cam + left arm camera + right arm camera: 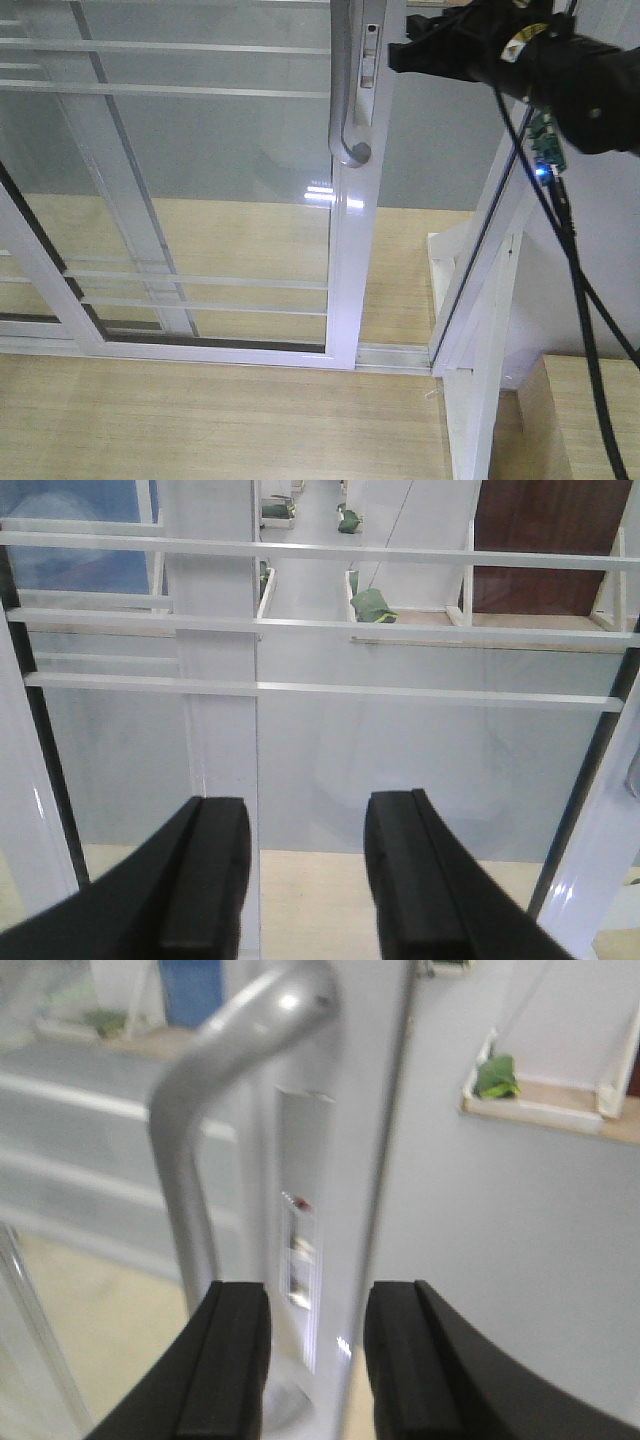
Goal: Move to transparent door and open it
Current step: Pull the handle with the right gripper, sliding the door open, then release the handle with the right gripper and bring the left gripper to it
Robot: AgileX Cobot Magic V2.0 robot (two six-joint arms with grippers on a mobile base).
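Right fingers (232, 1360) spread apart and empty, I see them just before the silver handle (185, 1160) and lock plate (300, 1230) of the transparent door (200, 200), left fingers (212, 880) likewise apart, empty, facing barred glass.

The left gripper (307, 805) is held with its black fingers (205, 880) parted, facing the transparent door (430, 770), whose glass is crossed by thin white horizontal bars (400, 691).
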